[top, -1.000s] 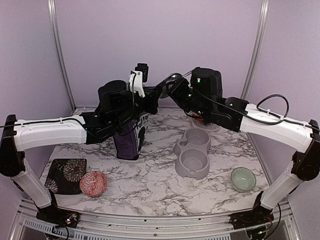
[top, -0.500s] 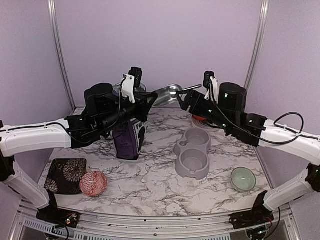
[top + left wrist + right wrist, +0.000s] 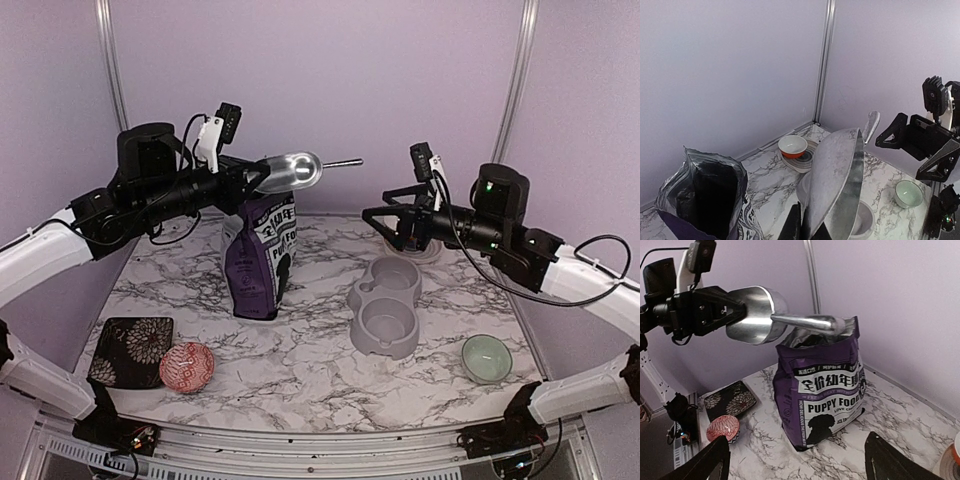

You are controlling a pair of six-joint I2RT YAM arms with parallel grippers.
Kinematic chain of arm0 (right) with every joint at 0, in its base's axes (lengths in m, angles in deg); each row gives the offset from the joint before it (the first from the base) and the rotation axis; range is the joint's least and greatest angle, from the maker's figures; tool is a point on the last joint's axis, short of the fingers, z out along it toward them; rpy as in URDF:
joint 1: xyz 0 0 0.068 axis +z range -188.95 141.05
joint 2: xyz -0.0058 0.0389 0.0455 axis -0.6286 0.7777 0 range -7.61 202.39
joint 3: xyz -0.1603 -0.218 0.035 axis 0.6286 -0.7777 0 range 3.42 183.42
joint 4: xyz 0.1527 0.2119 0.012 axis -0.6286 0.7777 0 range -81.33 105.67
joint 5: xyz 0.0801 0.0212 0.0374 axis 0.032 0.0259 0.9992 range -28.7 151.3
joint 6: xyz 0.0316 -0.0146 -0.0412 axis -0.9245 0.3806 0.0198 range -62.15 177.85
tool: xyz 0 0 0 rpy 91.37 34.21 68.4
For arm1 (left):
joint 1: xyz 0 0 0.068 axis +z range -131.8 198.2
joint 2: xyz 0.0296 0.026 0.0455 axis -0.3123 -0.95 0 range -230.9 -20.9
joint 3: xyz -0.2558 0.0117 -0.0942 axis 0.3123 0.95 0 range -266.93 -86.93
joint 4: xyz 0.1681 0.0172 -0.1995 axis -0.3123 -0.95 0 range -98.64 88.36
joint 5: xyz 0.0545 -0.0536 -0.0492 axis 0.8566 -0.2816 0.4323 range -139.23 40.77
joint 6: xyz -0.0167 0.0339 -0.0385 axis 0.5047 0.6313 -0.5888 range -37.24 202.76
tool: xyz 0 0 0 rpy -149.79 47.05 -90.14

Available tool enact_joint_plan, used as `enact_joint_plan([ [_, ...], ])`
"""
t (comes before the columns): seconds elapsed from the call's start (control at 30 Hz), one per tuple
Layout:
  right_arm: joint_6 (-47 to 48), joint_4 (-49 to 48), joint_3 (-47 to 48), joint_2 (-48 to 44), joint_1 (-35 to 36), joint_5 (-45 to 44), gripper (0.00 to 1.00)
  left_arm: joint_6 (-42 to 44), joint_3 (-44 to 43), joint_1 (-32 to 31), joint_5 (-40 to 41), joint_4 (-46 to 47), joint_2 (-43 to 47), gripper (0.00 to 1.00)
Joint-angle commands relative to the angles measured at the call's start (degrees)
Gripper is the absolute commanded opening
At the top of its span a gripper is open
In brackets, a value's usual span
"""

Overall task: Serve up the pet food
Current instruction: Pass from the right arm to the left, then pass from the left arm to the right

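Over the bag: shiny scoop, up in the air.
Left gripper: jaws pinch the scoop.
Right gripper: jaws wide apart, holding nothing.

My left pincer has swung away from the middle of the worktop toward its left edge, taking the metal scoop with it. A second ago the scoop sat between the two arms, which met over the far edge. Now it hangs above the open top of the purple bag, with its handle sticking out free to the right. My right pincer has drawn back toward the right edge and stands well apart from the handle, jaws spread. With the left arm out of the way, I can see more of the bag's front.
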Motion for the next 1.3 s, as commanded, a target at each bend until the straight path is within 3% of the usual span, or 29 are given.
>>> enact_joint_plan([
  [0.0, 1.33, -2.07, -1.43, 0.21, -0.53, 18.29, 0.90, 1.55, -4.29, 2.49, -10.10, -11.33, -0.01, 0.00],
  [0.23, -9.43, -9.58, -1.96, 2.85, -5.01, 27.02, 0.90, 2.23, -8.22, 3.28, -20.66, -17.12, -1.21, 0.00],
  [0.37, -10.28, -8.83, 1.51, 6.22, -5.28, 30.62, 0.87, 0.93, -9.75, 3.28, -23.40, -17.77, -1.68, 0.00],
  [0.5, -15.74, -15.65, 3.38, 8.73, -5.15, 34.72, 0.85, -0.11, -9.79, 3.28, -24.00, -17.73, -1.86, 0.00],
  [0.63, -20.40, -19.73, 7.12, 12.58, -4.44, 37.24, 0.77, -0.42, -9.40, 3.28, -23.60, -17.82, -2.35, 0.00],
  [1.27, -19.13, -15.36, 12.67, 16.99, -1.00, 37.56, 0.35, -3.20, -6.33, 3.28, -20.36, -15.09, -1.68, 0.00],
])
